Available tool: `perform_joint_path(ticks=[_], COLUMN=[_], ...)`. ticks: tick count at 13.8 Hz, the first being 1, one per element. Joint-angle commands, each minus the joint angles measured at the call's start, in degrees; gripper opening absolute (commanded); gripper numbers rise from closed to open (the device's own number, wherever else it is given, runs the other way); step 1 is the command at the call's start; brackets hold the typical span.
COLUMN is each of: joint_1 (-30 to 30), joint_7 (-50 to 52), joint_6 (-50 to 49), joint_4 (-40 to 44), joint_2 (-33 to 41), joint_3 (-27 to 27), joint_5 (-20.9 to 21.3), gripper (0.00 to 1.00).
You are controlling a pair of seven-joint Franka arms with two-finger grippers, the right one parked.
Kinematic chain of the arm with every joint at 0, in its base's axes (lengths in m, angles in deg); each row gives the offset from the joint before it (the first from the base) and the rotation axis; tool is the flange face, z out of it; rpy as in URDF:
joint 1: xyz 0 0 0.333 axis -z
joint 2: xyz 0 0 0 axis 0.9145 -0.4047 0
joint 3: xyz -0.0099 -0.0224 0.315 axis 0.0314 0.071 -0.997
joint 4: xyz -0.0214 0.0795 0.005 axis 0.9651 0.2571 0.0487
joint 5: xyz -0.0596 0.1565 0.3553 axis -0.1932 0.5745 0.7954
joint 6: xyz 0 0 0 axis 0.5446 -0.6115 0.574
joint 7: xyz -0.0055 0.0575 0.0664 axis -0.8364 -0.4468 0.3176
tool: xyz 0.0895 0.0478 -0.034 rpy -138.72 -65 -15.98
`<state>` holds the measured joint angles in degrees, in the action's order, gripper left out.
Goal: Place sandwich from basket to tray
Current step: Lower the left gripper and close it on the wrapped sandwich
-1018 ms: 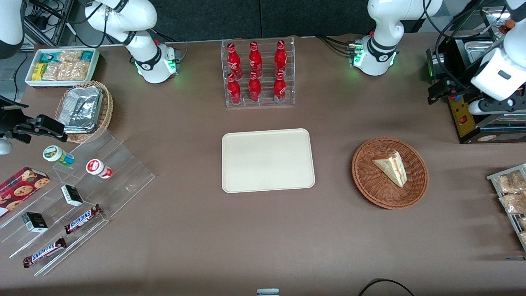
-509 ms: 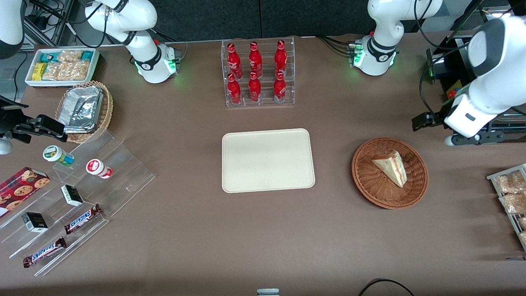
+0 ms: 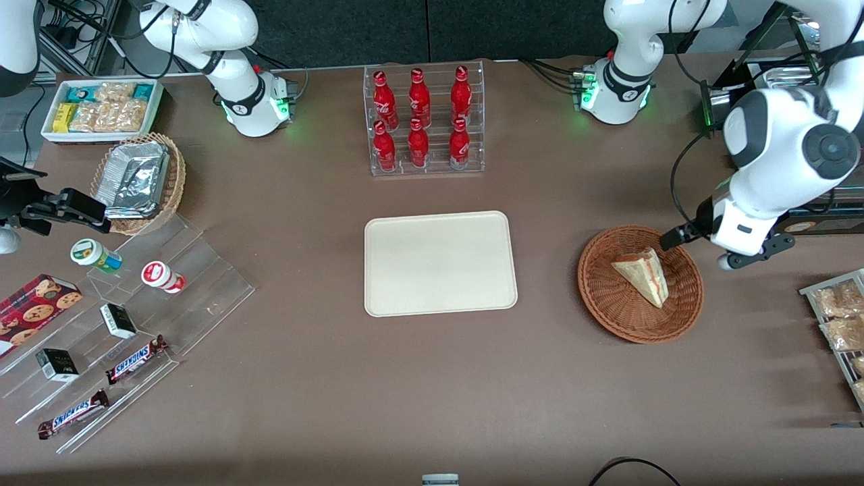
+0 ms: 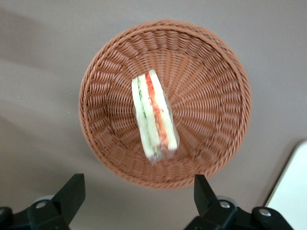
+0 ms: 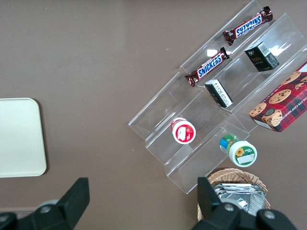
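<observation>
The sandwich [image 3: 641, 275], a pale wedge with orange and green layers on its cut edge, lies in the round reddish-brown basket [image 3: 607, 312]. In the left wrist view the sandwich [image 4: 153, 115] rests near the middle of the basket [image 4: 216, 72]. My left gripper [image 3: 698, 233] hovers above the basket's rim on the side toward the working arm's end, a little farther from the front camera than the sandwich. It is open [image 4: 137, 189], with nothing between its fingers. The cream tray [image 3: 439, 263] lies bare beside the basket, toward the parked arm's end; its corner [image 4: 295, 191] shows in the wrist view.
A clear rack of red bottles [image 3: 423, 121] stands farther from the front camera than the tray. A black machine [image 3: 776, 209] sits near the left arm. A rack of snack packets [image 3: 837, 317] lies at the working arm's table end. Acrylic steps with snacks [image 3: 135, 317] lie toward the parked arm's end.
The left arm has swung from beside the black machine toward the front camera and the basket. Its gripper now hangs over the basket's rim. The sandwich has not moved.
</observation>
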<state>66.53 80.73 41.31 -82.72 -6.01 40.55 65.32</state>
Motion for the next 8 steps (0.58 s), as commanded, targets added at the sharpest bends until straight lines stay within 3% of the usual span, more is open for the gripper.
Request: perform_joint_path(ticks=[1, 3, 8], joint_1=[1.35, 1.62, 2.85], joint_7=[9.18, 17.09, 21.61], joint_6=[7.01, 10.89, 16.53], joint_4=[-2.53, -2.81, -2.89], joint_2=[-2.3, -5.28, -10.65], joint_3=[-0.09, 0.0, 0.0], joint_5=[0.09, 0.18, 0.18], gripper=[1.0, 1.0, 1.0])
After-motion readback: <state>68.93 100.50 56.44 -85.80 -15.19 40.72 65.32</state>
